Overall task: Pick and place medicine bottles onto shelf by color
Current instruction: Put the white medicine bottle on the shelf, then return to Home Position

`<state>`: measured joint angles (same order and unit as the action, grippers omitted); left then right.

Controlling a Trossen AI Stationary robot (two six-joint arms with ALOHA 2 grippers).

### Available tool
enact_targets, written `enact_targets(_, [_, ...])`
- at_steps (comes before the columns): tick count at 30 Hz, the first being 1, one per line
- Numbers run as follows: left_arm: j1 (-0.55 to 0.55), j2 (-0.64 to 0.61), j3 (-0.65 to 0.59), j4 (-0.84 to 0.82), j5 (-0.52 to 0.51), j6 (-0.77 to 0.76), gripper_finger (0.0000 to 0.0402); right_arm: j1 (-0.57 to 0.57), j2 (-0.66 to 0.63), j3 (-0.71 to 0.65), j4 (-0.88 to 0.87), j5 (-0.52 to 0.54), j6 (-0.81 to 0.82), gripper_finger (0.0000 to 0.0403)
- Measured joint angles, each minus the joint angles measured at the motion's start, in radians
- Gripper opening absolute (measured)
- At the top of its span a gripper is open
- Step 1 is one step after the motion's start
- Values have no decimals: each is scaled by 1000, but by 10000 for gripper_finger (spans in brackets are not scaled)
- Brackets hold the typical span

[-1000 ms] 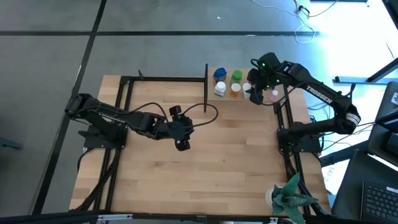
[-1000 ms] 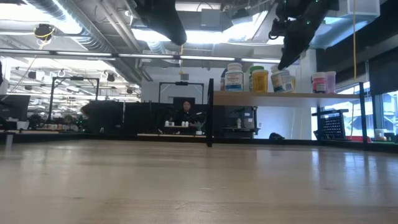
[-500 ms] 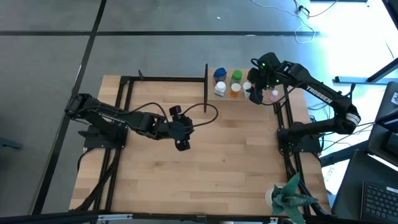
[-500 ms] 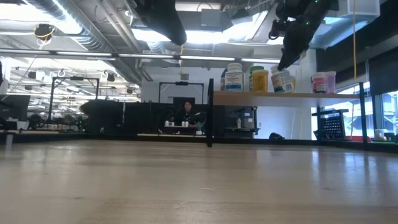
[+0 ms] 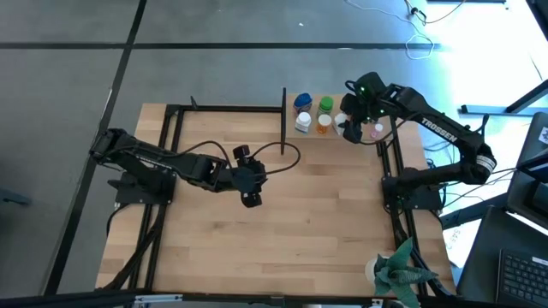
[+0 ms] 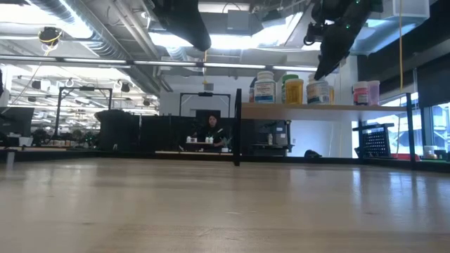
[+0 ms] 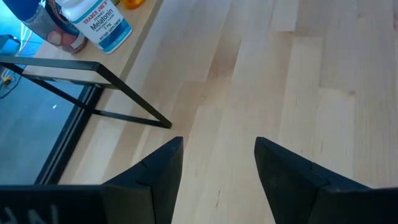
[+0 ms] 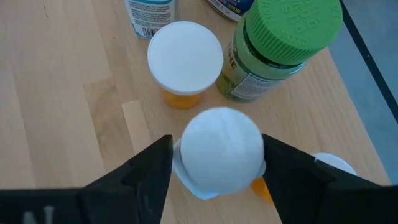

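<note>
The shelf (image 5: pixel 312 138) stands at the table's far edge and carries several medicine bottles: blue-capped (image 5: pixel 301 101), green-capped (image 5: pixel 326 103), white (image 5: pixel 302 123), orange (image 5: pixel 323 125) and pink (image 5: pixel 377 132). My right gripper (image 5: pixel 351 128) hangs over the shelf, shut on a white-capped white bottle (image 8: pixel 217 152), with an orange bottle (image 8: pixel 185 57) and the green one (image 8: pixel 289 28) just beyond it. In the low view this bottle (image 6: pixel 318 91) stands upright on the shelf board (image 6: pixel 295 108). My left gripper (image 5: pixel 249 198) waits open above the middle of the table. My right gripper pinches the white bottle by its white cap (image 8: pixel 186 168), one finger (image 8: pixel 149 171) on each side. The fingers come from above, pointing down with a slant. The bottle is upright, and its base seems to rest on the shelf board.
A black upright (image 5: pixel 283 120) stands at the shelf's left end, with my left arm's cable loop (image 5: pixel 287 160) in the air beside it. Black frame bars run along both table sides. A green paper plant (image 5: pixel 399 274) sits at the near right corner. Bare wood lies between.
</note>
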<state>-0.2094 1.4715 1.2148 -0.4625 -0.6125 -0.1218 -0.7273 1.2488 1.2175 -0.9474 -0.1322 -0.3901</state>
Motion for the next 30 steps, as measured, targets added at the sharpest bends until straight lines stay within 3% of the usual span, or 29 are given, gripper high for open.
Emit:
enact_targets(13, [0, 0, 0, 0, 0, -2, 192, 0, 0, 85, -13, 11, -5, 241])
enact_targets(21, [0, 0, 0, 0, 0, 1, 192, 35, -7, 230, -152, 10, 25, 239])
enact_targets(25, [0, -18, 1, -1, -3, 1, 192, 102, -48, 260, -180, 8, 53, 210])
enact_targets(30, [-13, -64, 1, -35, -13, 0, 169, 196, -140, 260, -245, 7, 145, 138])
